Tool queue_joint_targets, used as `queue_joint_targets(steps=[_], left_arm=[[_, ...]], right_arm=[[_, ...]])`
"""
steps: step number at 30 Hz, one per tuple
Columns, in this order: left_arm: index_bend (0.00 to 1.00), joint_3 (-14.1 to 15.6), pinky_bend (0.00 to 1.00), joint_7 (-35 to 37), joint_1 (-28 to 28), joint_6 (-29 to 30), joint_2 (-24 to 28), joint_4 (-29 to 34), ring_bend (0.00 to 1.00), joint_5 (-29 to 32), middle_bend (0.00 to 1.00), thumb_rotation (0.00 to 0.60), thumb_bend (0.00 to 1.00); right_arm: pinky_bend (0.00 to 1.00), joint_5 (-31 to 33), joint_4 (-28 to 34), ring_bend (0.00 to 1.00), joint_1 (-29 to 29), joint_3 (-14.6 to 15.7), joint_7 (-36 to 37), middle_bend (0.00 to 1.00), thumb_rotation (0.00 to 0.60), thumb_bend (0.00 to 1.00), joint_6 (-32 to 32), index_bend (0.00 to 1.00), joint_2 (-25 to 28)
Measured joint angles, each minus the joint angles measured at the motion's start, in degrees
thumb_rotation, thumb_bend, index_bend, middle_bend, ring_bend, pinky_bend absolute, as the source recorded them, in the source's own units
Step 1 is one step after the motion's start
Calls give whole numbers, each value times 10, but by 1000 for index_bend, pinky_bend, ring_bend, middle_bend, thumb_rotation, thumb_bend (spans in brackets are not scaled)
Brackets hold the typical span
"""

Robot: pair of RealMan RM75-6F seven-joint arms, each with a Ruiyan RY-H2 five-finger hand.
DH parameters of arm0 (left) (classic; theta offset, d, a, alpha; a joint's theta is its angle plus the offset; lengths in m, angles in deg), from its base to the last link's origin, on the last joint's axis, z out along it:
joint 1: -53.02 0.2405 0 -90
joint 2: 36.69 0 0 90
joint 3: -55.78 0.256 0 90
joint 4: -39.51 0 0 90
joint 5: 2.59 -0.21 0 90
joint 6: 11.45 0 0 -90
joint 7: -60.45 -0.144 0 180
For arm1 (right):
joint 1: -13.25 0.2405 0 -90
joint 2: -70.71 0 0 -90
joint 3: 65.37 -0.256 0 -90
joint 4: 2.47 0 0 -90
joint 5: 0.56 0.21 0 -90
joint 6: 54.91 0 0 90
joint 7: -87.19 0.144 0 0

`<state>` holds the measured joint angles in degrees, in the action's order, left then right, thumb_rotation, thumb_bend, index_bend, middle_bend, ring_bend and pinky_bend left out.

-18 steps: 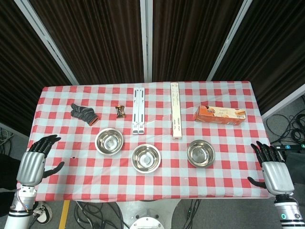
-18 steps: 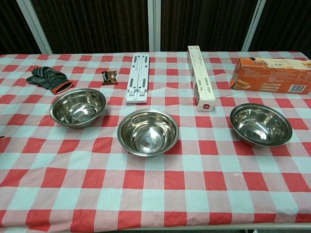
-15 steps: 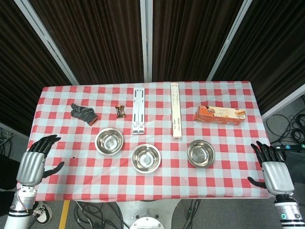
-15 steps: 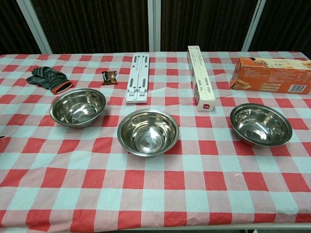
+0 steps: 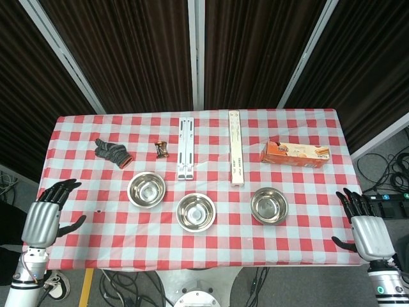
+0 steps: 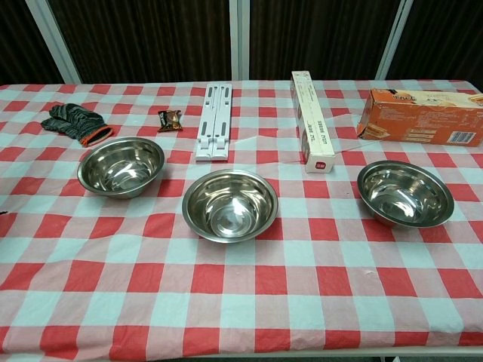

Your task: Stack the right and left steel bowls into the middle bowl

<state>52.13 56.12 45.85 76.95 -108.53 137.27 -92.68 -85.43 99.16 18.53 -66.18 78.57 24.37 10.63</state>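
Three empty steel bowls stand in a row on the red-checked table. The left bowl, the middle bowl and the right bowl are apart from one another. My left hand hovers at the table's left edge, fingers spread, holding nothing. My right hand is at the right edge, also spread and empty. Neither hand shows in the chest view.
Behind the bowls lie a grey glove, a small snack wrapper, a white folded stand, a long white box and an orange carton.
Both hands have stayed almost still; the bowls have not moved.
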Motion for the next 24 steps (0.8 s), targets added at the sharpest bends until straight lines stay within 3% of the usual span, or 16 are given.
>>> queue_joint_targets(steps=[13,24], left_arm=[[262,0,284,-2,0,4,-6,-5,216,-2,288,600,209],[262,6,284,5,3,6,-5,-7,216,-8,288,600,209]], right_arm=[[0,-16,12,0,36,-11,-33,13,600,36,-31,0,-1],[81,0,-12,32,134,-39,-106,130,600,80,-152,116,-72]])
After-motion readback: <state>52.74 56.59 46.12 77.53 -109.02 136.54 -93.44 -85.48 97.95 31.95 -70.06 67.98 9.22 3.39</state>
